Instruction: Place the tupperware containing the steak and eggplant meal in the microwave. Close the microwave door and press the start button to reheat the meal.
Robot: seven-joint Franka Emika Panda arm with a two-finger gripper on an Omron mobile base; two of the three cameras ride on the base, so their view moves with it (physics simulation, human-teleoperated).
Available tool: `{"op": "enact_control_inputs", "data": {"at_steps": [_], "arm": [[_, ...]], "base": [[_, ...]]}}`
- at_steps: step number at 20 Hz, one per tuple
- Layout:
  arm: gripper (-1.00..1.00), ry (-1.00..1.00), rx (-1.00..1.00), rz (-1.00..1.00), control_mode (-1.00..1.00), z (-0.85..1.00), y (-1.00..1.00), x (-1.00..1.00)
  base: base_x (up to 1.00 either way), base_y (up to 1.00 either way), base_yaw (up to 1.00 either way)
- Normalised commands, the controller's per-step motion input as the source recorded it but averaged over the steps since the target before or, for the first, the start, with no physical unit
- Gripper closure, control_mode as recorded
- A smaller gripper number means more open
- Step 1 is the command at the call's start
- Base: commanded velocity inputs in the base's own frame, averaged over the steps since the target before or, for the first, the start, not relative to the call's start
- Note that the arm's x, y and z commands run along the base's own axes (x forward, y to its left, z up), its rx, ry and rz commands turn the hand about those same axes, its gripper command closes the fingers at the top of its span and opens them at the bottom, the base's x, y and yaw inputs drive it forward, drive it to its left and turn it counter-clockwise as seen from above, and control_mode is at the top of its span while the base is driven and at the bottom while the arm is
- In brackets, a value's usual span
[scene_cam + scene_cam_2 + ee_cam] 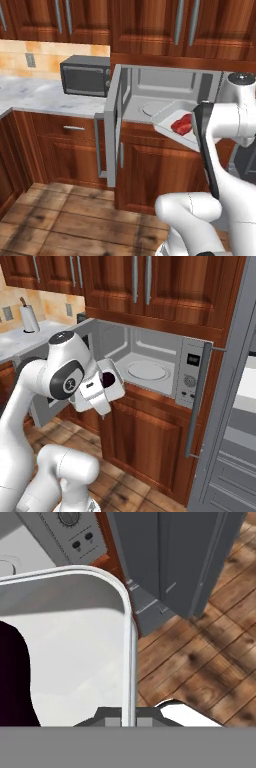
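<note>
The tupperware (75, 642), a pale grey tray with a raised rim, hangs at the front of the open microwave (170, 85). My gripper (129, 718) is shut on its near rim, which runs straight up between the two tips. The red steak (182, 125) lies in the tupperware (165, 116). The dark purple eggplant (12, 677) sits at the tray's left in the hand view and shows as a dark patch (107, 377) beside my hand. The microwave door (114, 130) stands swung wide open to the left. The cavity with its round turntable (146, 370) is open.
The microwave's control panel (190, 378) with display and dial is right of the cavity. A dark grey countertop oven (86, 75) sits on the marble counter to the left. A tall grey appliance with a long handle (197, 401) stands close on the right. Below is wood floor (200, 672).
</note>
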Motion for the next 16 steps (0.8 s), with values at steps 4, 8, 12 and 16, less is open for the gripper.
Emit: {"op": "enact_control_inputs", "data": {"at_steps": [4, 8, 12, 16], "arm": [[1.00, 0.00, 0.00, -0.10, -1.00, -0.29, 0.00, 0.41], [1.00, -0.05, 0.00, -0.05, -1.00, -0.05, 0.00, 0.41], [1.00, -0.11, 0.00, 0.00, -1.00, -0.05, 0.00, 0.36], [1.00, -0.08, 0.00, 0.00, -1.00, -0.15, 0.00, 0.45]], "base": [[0.00, 0.00, 0.00], [0.00, 0.00, 0.00], [0.00, 0.00, 0.00], [0.00, 0.00, 0.00]]}}
